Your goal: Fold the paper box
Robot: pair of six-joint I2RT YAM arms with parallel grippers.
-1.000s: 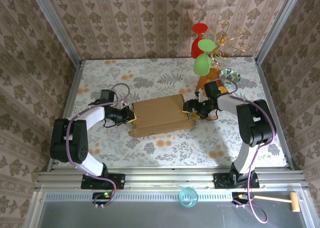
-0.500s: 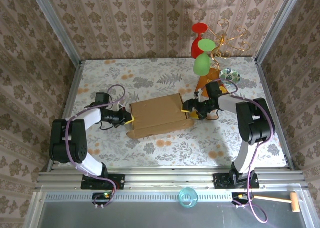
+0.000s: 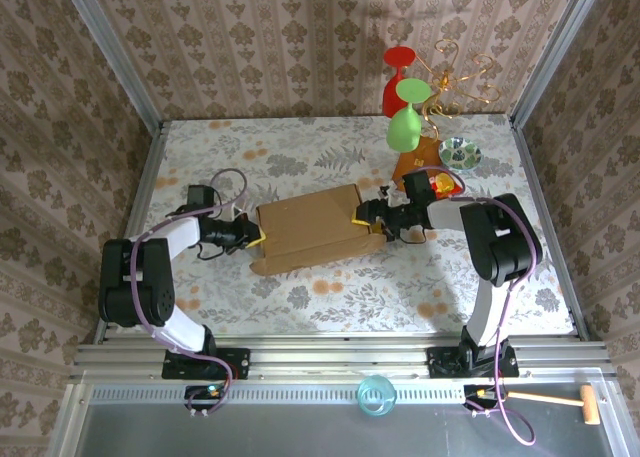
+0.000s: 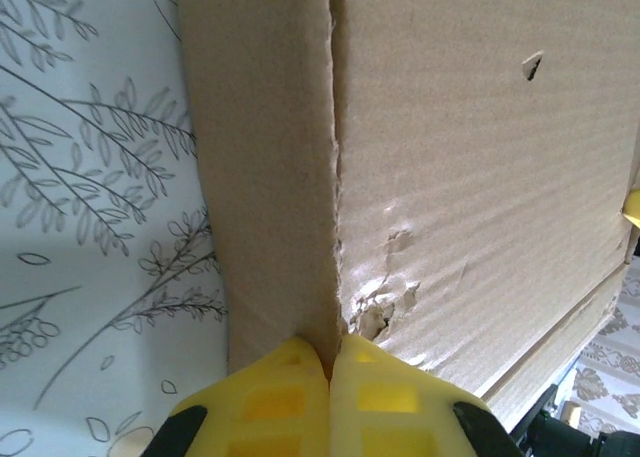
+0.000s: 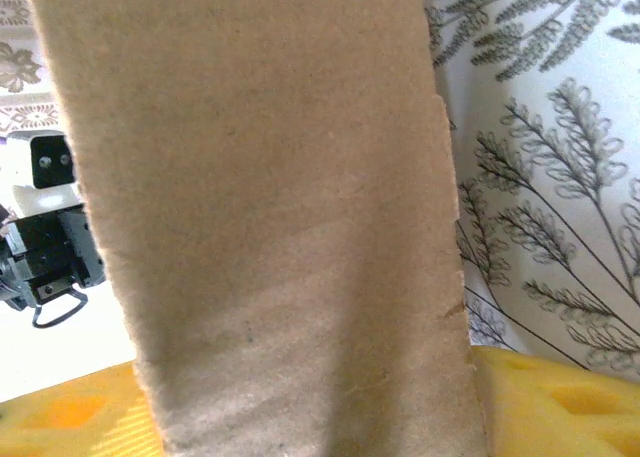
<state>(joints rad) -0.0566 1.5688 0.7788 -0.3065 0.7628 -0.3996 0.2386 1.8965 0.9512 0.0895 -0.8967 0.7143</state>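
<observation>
Here, closed left end effector touches the paper box; spread right end effector straddles its flap.

A floral table is seen. The box is laid at its middle; 4 things are set far right: a cup stand, an orange-brown piece, a shiny dish, a red-and-yellow item.

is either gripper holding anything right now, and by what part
Left gripper shut, tips against the left end of the paper box, holding nothing. Right gripper straddles its right end flap; a firm grip cannot be told.
</observation>
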